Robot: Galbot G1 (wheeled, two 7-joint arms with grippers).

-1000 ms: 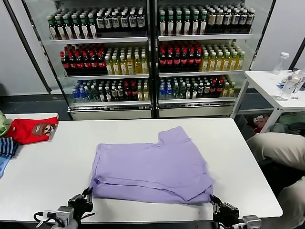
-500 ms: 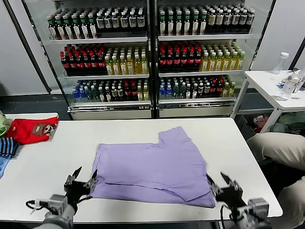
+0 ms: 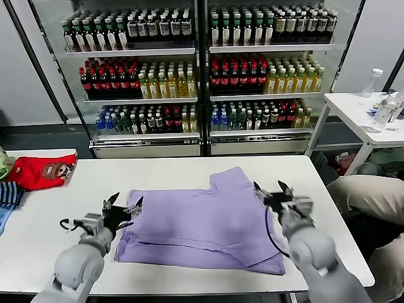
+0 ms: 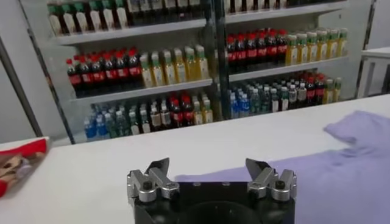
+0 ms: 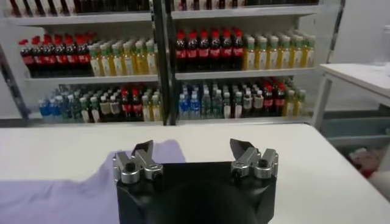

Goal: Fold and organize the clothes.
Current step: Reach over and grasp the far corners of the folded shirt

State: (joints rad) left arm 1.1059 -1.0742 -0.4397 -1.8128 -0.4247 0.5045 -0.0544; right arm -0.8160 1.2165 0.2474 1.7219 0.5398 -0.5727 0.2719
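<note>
The lavender T-shirt point(image 3: 202, 221) lies partly folded on the white table point(image 3: 69, 208), plain side up, its print hidden, one sleeve pointing toward the far edge. My left gripper point(image 3: 124, 206) is open and empty, raised above the shirt's left edge. My right gripper point(image 3: 273, 190) is open and empty, raised above the shirt's right side near the sleeve. The shirt also shows in the left wrist view point(image 4: 341, 164) and in the right wrist view point(image 5: 67, 189), beyond each open gripper point(image 4: 209, 167) point(image 5: 192, 149).
A red garment with a brown cartoon face point(image 3: 43, 172) and a blue striped garment point(image 3: 9, 196) lie at the table's left end. Drink coolers point(image 3: 202, 76) stand behind the table. A small white table point(image 3: 360, 113) and a seated person point(image 3: 369, 202) are at the right.
Both grippers have risen from the table's near edge and moved forward to the shirt's left and right sides, opening on the way. The shirt's near corners have shifted slightly.
</note>
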